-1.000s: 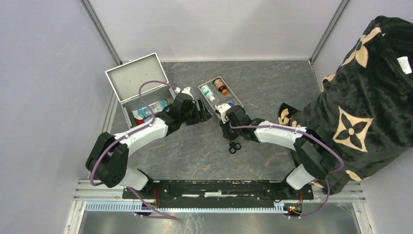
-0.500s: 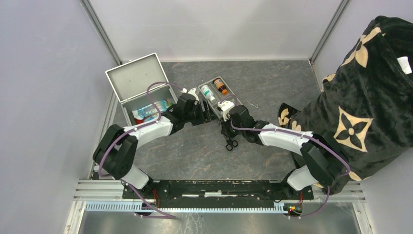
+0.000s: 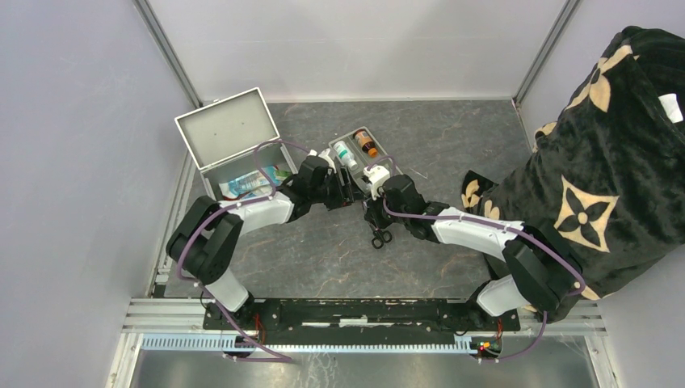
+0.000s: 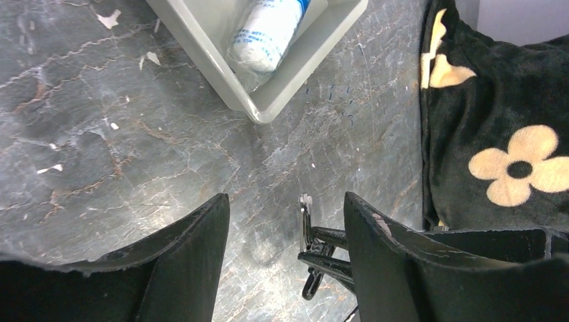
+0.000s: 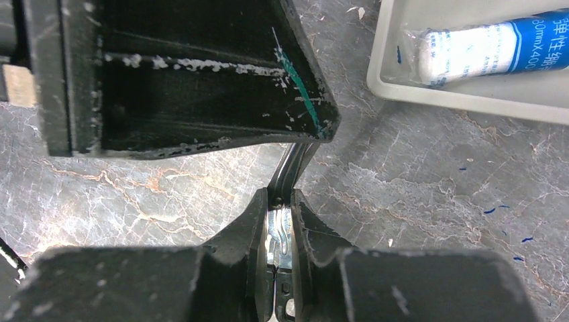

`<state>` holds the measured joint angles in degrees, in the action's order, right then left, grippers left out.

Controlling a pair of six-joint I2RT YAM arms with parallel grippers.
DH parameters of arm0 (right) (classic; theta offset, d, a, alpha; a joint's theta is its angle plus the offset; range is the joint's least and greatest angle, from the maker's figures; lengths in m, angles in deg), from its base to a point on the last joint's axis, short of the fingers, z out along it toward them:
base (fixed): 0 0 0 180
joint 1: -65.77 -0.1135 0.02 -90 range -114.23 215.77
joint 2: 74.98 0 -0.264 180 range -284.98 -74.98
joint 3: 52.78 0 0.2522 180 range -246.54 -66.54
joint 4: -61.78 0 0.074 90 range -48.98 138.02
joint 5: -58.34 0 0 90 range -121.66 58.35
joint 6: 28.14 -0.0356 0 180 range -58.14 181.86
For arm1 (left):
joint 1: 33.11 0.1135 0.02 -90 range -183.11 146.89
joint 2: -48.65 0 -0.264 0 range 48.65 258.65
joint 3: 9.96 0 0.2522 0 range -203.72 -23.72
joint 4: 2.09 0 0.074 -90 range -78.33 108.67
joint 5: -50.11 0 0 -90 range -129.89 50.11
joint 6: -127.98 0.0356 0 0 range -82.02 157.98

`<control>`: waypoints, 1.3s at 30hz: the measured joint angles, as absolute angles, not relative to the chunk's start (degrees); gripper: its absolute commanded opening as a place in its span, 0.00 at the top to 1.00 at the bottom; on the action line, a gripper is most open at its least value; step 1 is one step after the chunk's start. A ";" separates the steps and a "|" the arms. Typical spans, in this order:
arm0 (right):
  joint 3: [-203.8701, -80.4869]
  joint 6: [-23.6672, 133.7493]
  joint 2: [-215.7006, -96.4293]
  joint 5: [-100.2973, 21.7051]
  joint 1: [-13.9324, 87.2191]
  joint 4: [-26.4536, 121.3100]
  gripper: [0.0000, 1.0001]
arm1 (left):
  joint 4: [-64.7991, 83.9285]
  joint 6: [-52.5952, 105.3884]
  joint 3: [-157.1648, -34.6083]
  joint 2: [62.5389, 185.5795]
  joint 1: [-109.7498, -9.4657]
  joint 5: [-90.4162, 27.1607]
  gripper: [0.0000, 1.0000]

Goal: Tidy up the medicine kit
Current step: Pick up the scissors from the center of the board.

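Observation:
The medicine kit, a silver-grey metal case, stands open at the far left with its lid raised and packets inside. My right gripper is shut on a pair of black-handled scissors and holds them over the table; its wrist view shows the steel blades pinched between the jaws. My left gripper is open, just left of the right one. In its wrist view the scissors stick out beside its right finger, near the gap.
A shallow grey divided tray behind the grippers holds a white bottle, a brown bottle and a blue-and-white roll. A black cloth with beige flowers fills the right side. Frame posts stand at the back corners.
My left arm has moved slightly right, toward the right gripper. The right gripper has shifted slightly up and farther with the scissors in it.

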<state>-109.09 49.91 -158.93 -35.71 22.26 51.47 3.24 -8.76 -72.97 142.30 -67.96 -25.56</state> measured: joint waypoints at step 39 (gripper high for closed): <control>-109.02 48.51 -158.27 -36.21 22.26 52.32 1.00 | -3.88 -12.24 -72.38 145.60 -68.59 -19.88 0.98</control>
